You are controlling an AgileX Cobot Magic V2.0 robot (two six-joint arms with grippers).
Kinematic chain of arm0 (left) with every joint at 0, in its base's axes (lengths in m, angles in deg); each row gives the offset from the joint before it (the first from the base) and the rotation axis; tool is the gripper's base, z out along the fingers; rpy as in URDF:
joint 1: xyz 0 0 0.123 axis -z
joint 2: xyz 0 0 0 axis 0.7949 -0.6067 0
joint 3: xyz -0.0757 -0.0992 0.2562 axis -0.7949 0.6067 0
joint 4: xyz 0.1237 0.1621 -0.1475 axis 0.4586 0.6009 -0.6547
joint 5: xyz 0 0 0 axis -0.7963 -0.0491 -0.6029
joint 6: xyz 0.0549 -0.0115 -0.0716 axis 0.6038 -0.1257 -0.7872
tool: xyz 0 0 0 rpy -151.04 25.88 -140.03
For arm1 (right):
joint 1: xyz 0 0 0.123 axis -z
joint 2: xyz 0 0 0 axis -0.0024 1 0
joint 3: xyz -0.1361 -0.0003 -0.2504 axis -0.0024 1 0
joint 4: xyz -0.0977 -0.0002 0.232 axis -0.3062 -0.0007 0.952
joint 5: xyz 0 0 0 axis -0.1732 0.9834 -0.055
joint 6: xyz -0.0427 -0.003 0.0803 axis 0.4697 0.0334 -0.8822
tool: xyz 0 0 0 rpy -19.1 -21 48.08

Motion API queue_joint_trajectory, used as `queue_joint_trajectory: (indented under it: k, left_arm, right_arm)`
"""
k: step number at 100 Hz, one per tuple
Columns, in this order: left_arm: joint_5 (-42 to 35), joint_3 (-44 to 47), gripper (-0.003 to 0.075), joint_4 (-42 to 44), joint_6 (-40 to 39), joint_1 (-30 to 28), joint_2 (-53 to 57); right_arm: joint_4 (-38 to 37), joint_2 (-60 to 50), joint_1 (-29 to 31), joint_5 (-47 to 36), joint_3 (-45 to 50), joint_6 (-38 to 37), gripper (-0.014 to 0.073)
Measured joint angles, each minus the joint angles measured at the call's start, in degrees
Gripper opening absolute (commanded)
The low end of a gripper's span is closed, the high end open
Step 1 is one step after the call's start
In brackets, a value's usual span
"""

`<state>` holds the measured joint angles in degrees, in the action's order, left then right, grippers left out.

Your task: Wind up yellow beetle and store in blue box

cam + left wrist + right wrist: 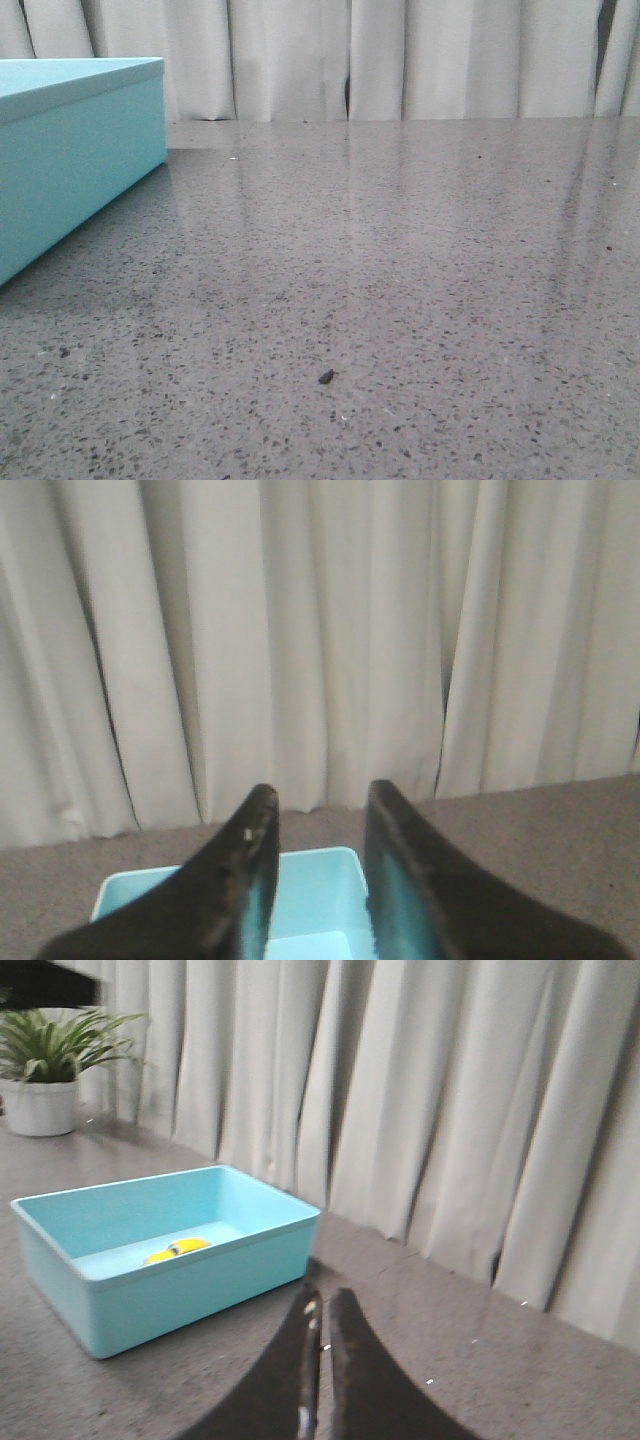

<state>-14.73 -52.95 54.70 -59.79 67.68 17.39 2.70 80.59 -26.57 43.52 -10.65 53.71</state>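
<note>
One blue box (170, 1260) on a speckled table (400, 280), with one yellow beetle (176, 1250) lying inside it.
The left gripper (320, 815) hovers over the box, fingers apart and empty; the right gripper (320, 1315) is raised beside it, fingers pressed together.

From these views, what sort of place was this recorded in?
Probably an indoor lab or demo room: a speckled stone-look table, pale curtains closing off the back, and a potted plant nearby.

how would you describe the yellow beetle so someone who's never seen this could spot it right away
Find the blue box, the open turquoise tub on the grey speckled table before the pale curtains. On its floor lies the yellow beetle. Only its glossy yellow top shows above the rim, the one yellow thing there.
</note>
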Motion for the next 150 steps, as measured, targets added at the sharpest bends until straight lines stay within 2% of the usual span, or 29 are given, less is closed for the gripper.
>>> queue_joint_trajectory:
  k: [4,22,37,44,59,82,95,104,119,129,137,150]
  left_arm:
    - [-1.07,4.54,-0.0020,0.74,0.00,0.00,5.50]
    - [0.92,16.27,-0.0019,2.80,0.00,0.00,19.74]
    - [-0.64,19.64,-0.0019,5.69,0.00,0.00,26.91]
    - [1.09,20.89,-0.0019,5.45,0.00,0.00,29.53]
    - [5.67,24.63,-0.0019,-0.96,0.00,0.00,32.91]
    - [6.23,30.18,-0.0019,-17.06,0.00,0.00,33.26]
    - [6.23,33.19,-0.0019,-19.52,0.00,0.00,33.26]
    - [6.23,34.61,-0.0019,-16.18,0.73,0.00,33.26]
    - [1.70,38.46,-0.0019,-4.80,1.14,0.00,33.26]
    - [-4.80,44.33,-0.0019,0.77,1.14,-0.15,33.29]
    - [-12.07,51.17,-0.0019,1.35,1.14,-1.04,33.38]
    - [-23.65,61.47,-0.0019,-3.89,1.03,-3.72,34.16]
  right_arm:
    - [-0.41,-0.90,0.00,-1.78,1.77,0.00,-0.0044]
    - [-0.92,-1.41,0.00,-6.83,5.11,0.00,-0.0044]
    - [-1.07,-1.41,0.00,-8.23,5.64,0.03,-0.0044]
    - [-1.07,-1.41,0.00,-8.23,5.73,0.03,-0.0044]
    - [-1.11,-1.41,0.00,-8.23,5.73,0.03,-0.0044]
    - [-1.11,-1.41,0.00,-8.12,5.73,0.03,-0.0044]
    - [-1.20,-1.41,0.00,-8.12,5.73,0.03,-0.0044]
    - [-1.20,-1.41,0.00,-8.12,5.73,0.03,-0.0044]
    - [-1.24,-1.41,0.00,-8.12,5.73,0.03,-0.0044]
    - [-1.24,-1.41,0.00,-8.12,5.73,0.03,-0.0044]
    - [-1.24,-1.41,0.00,-8.12,5.73,0.03,-0.0044]
    - [-1.24,-1.41,0.00,-8.12,5.73,0.03,-0.0044]
